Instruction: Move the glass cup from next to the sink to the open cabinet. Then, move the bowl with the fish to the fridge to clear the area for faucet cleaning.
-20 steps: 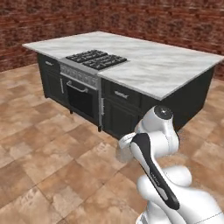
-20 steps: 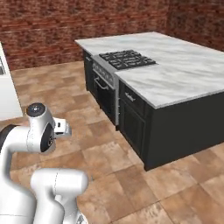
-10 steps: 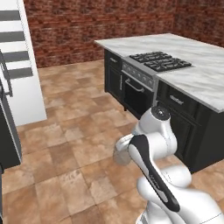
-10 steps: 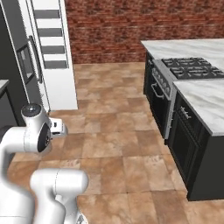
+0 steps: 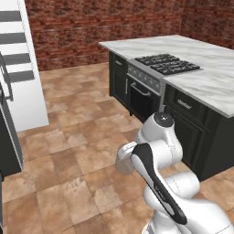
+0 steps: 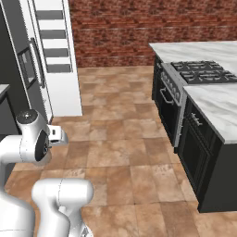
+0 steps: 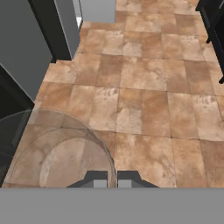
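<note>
In the hand view the fingers [image 7: 112,179] sit pressed nearly together at six o'clock, pinching the thin rim of the glass cup [image 7: 52,151], whose translucent round body spreads out toward eight o'clock and lets the floor tiles show through it. Past the cup lies the brown tiled floor [image 7: 144,87], with the grey side of the fridge [image 7: 22,48] at ten o'clock and black cabinet fronts at the two o'clock corner. In the left base view the white arm [image 5: 155,151] is folded low over the floor at six o'clock; the fridge [image 5: 23,68], with its grey door shelves, stands at nine o'clock, and a black island with a white marble tabletop [image 5: 205,77] and a gas cooktop [image 5: 167,63] runs from twelve to three o'clock, an oven door below the cooktop. In the right base view the arm [image 6: 34,143] sits at eight o'clock, the fridge [image 6: 51,51] at eleven o'clock with its door swung open, and the island tabletop [image 6: 217,102] at three o'clock. A red brick wall [image 6: 115,28] closes the room behind.
</note>
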Motion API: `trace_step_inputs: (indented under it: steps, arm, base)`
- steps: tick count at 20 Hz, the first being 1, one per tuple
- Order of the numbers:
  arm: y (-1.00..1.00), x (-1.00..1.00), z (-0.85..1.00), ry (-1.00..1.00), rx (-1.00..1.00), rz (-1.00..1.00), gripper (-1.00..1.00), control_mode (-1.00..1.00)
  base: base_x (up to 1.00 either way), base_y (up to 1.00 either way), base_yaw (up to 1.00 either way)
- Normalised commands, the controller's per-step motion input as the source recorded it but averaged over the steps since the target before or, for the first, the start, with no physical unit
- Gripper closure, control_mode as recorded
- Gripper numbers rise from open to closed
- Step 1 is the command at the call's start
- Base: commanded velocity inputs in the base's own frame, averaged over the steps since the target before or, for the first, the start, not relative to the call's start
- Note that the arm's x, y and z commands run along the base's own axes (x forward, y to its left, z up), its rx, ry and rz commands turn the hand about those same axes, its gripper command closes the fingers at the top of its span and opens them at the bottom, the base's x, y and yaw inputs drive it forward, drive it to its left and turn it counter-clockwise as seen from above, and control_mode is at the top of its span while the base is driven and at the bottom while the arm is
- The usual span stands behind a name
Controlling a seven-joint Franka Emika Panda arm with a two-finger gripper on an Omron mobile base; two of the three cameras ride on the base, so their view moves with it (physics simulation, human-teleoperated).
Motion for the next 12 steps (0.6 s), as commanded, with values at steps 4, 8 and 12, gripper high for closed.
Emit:
trace_step_inputs:
  steps: [4,8,12]
  arm:
    - [0.00,0.00,0.00,0.00,0.00,0.00,1.00,1.00]
    - [0.00,0.00,0.00,0.00,0.00,0.00,1.00,1.00]
    - [0.00,0.00,0.00,0.00,0.00,0.00,1.00,1.00]
  base:
    - [0.00,-0.20,0.30]
    - [-0.03,-0.25,0.56]
    - [0.05,-0.03,0.10]
